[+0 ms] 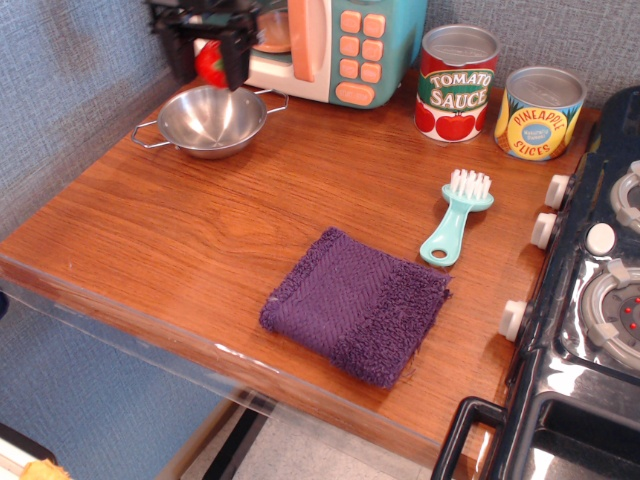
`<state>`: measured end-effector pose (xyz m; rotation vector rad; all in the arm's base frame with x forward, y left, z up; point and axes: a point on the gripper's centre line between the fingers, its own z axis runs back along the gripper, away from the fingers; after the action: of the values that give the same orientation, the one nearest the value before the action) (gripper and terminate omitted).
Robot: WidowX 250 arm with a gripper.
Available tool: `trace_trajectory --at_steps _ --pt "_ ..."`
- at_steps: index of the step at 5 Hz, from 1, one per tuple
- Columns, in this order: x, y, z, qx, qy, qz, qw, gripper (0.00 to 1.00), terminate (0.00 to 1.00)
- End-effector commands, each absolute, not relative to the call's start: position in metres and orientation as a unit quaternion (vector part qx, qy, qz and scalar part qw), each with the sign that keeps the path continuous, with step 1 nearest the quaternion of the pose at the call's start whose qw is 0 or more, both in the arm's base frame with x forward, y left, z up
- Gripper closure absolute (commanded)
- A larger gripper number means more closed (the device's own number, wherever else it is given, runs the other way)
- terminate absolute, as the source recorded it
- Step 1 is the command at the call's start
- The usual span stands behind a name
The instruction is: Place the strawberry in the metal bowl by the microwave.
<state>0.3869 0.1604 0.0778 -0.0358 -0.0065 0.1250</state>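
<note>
My black gripper (208, 62) hangs at the top left, shut on the red strawberry (210, 63), which shows between its two fingers. It holds the strawberry in the air just above the back part of the metal bowl (212, 120). The bowl is shiny, has two wire loop handles, looks empty, and sits on the wooden counter in front of the teal and cream microwave (330, 45). The arm above the gripper is cut off by the top edge.
A tomato sauce can (456, 83) and a pineapple slices can (540, 112) stand at the back right. A teal dish brush (455, 218) and a folded purple cloth (355, 303) lie on the counter (160, 230). A black toy stove (590, 300) borders the right side.
</note>
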Motion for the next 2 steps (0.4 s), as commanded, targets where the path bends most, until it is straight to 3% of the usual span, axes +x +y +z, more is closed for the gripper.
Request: trace_trajectory --at_steps 1,2 --pt "0.3705 0.1561 0.0904 0.007 0.003 0.046 0.999 0.0 0.0" --pt "0.3727 0.1577 0.0852 0.013 0.011 0.052 0.998 0.0 0.0"
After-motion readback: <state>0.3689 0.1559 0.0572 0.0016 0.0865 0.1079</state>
